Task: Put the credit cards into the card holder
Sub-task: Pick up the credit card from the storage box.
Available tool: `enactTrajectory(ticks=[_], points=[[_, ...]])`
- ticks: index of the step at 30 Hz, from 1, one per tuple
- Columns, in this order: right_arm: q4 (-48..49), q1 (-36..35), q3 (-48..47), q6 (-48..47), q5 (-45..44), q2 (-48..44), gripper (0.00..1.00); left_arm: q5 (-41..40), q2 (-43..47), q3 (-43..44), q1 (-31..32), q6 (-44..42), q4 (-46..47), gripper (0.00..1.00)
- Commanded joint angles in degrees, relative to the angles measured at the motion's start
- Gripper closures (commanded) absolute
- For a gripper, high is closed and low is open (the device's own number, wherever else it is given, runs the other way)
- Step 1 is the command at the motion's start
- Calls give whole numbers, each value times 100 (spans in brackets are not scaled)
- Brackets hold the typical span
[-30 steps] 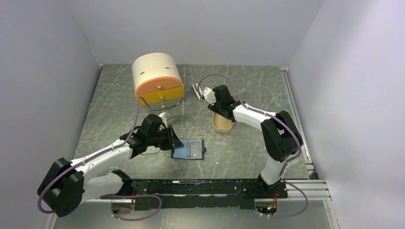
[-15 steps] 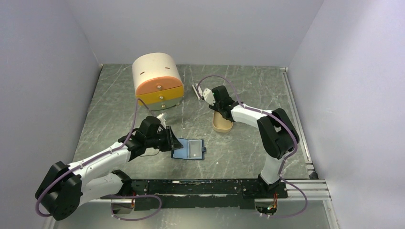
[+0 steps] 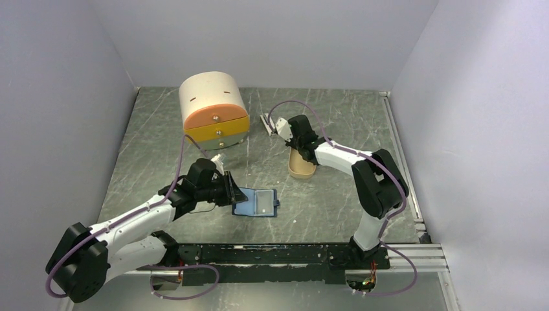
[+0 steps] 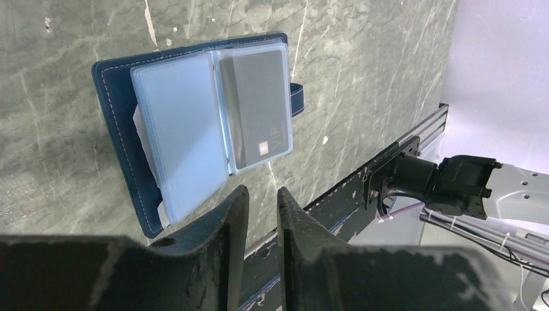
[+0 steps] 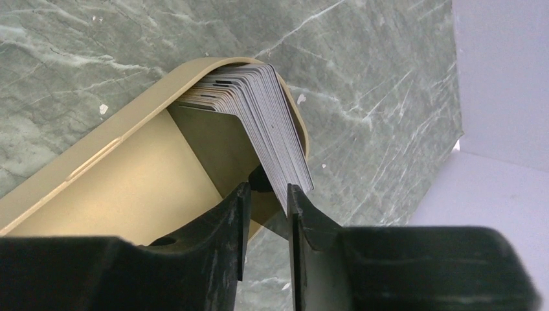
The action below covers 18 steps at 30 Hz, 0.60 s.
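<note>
Hovering left of centre by the near edge, my left gripper (image 4: 261, 193) has its jaws almost pressed together on nothing. Beside it the wallet (image 4: 120, 84) lies open, long axis left-right, tab (image 4: 296, 99) toward the right edge. My right gripper (image 5: 265, 191), jaws narrowly apart, meets the cards (image 5: 265, 110) leaning in the tin (image 5: 129, 188) right of centre; whether it pinches any, I cannot tell.
</note>
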<state>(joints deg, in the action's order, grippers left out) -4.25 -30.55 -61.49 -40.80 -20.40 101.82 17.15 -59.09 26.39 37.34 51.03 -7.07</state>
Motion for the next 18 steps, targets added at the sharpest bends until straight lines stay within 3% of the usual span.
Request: enactTrajectory(ticks=[1,7,14,18], points=[[-31,49,-171,64,-63,-162,77,-67,115,-81,34,42,30,72],[-737,18,-363,379,449,-335,87,-108,100,-93,35,56,18,72],[-1412,-66,-483,709,449,-537,90,-243,59,-62,35,69,-119,73],[-1708,-118,-526,994,725,-804,96,-449,23,-1,36,123,-397,75]])
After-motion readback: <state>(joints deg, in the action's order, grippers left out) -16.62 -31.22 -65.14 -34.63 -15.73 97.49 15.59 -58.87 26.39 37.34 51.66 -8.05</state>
